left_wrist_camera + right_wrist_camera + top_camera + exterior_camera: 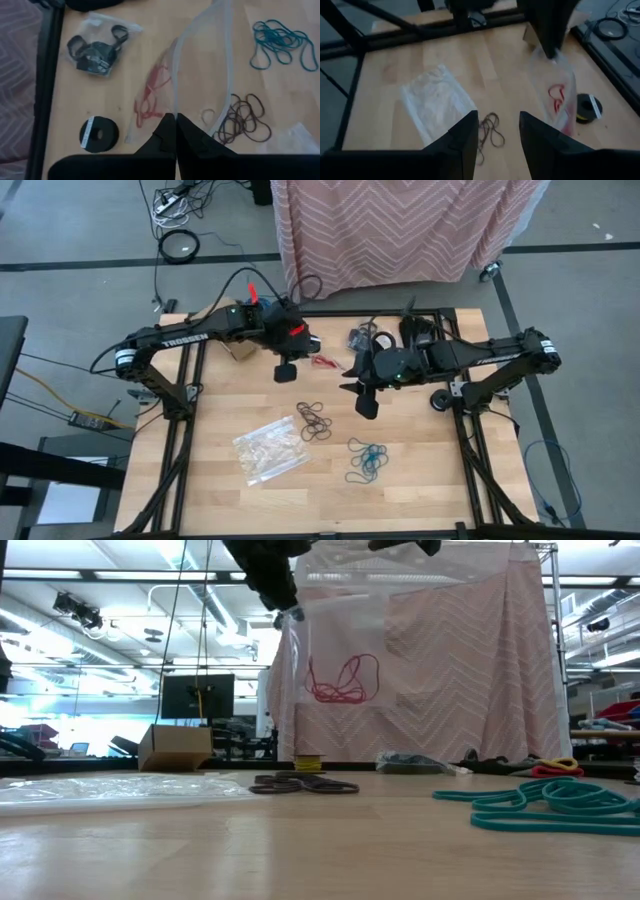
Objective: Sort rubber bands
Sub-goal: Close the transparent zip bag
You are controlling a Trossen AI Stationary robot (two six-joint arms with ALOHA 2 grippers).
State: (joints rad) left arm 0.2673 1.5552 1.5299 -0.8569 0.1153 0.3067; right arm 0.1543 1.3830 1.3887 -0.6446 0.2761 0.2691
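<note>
A pale wooden table [400,500] on a black frame stands on a grey workshop floor, with a pink chevron-patterned cloth [400,225] hanging beyond its far edge. The near strip of the table, along the whole front edge, is bare, as are both near corners. Just beyond it, right of centre, lies a tangle of teal rubber bands [367,460], well clear of the right edge. Left of centre lie empty clear plastic bags [270,448], crinkled and flat, with open wood between them and the left edge. Just past them, near the table's middle, sits a cluster of brown rubber bands [314,421].

Above the middle of the table the right gripper [364,400] hangs with its fingers apart and nothing between them; brown bands and bags show below it in its wrist view. Farther back, the left gripper [285,371] is pinched tight on the top edge of a clear zip bag [340,680], which hangs off the table with its mouth gaping and red rubber bands [345,680] in its lower part. Toward the far edge, a second clear bag holding black rubber bands [95,50] lies on the wood close to the frame rail, and a small black roll of tape [98,134] sits nearby. A cardboard box [175,748] rests at the far left corner.
</note>
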